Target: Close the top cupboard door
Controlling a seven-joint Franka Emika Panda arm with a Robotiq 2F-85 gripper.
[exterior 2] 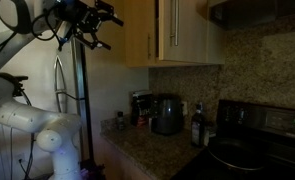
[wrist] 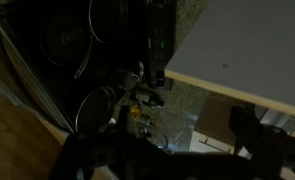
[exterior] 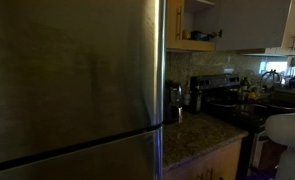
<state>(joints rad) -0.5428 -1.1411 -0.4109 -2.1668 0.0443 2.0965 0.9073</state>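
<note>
1. The fridge (exterior: 72,80) filled the left of an exterior view and stood against the left end of the counter (exterior: 192,135).
2. Above the counter's back edge, the cupboard's yellowish inside (exterior: 192,25) was exposed, with a few things on its shelf.
3. Right of that opening, the top cupboard door (exterior: 252,20) stood swung out from its frame, above the end of the counter where the stove (exterior: 227,100) sat. The wrist view showed a pale panel over the counter, probably the same door.
4. The gripper (exterior 2: 105,25) was out of that exterior view, beyond its right side. Its fingers were spread apart with nothing between them. It appeared not to touch the door, though the dim pictures left that uncertain.
5. Judged from this, the task was hardly begun, since the door was wide open. The gripper still had to reach the door's outer face and push it flat against the frame.
</note>
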